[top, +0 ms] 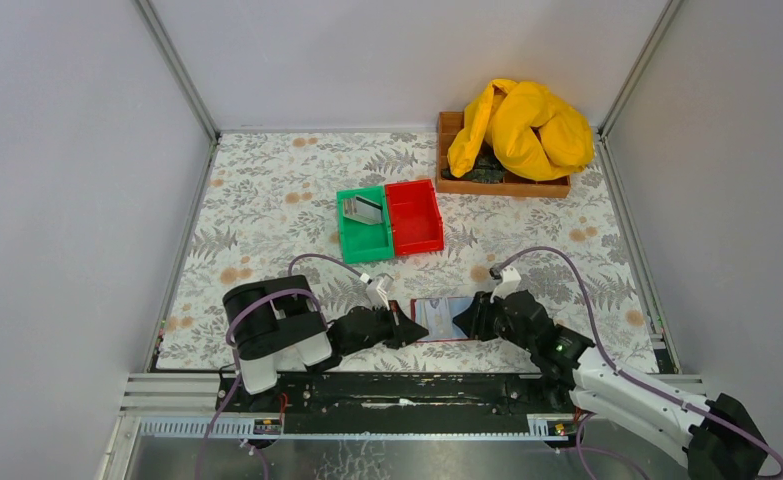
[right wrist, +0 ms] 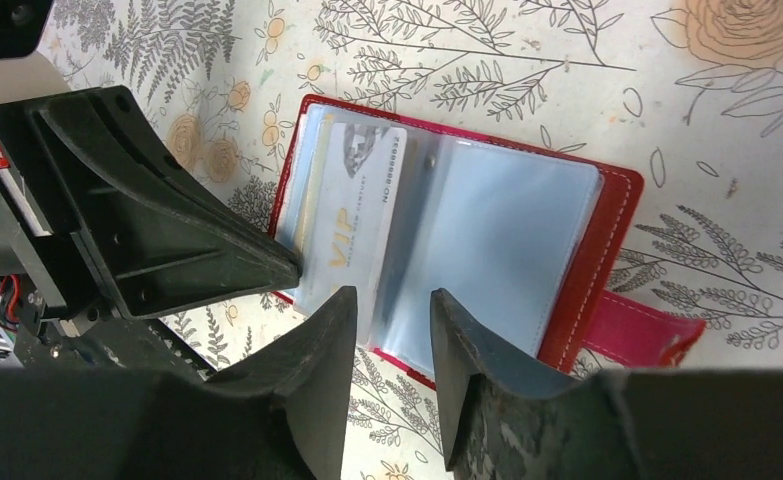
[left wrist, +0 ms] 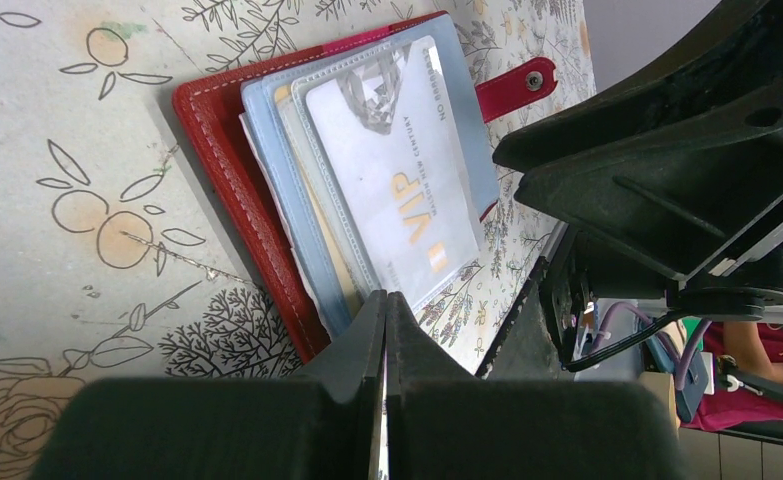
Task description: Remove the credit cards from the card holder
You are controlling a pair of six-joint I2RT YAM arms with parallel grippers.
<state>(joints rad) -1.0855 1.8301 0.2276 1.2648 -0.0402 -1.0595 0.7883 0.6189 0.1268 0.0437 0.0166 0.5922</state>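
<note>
Floral tablecloth (top: 267,200) carries open card holder (right wrist: 567,230) at 6 o'clock. VIP card (right wrist: 352,220) judged thin, stiff, slick; pinch its short end. Left gripper (left wrist: 385,300) closed, empty; right gripper (right wrist: 392,295) half-parted, empty.

Open red card holder (right wrist: 507,250), VIP card (right wrist: 352,235) inside

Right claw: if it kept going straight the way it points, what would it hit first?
Most likely the open card holder: the right claw, jaws apart, points at its clear sleeves, just beside the VIP card. How near it is, I cannot tell for sure.
</note>
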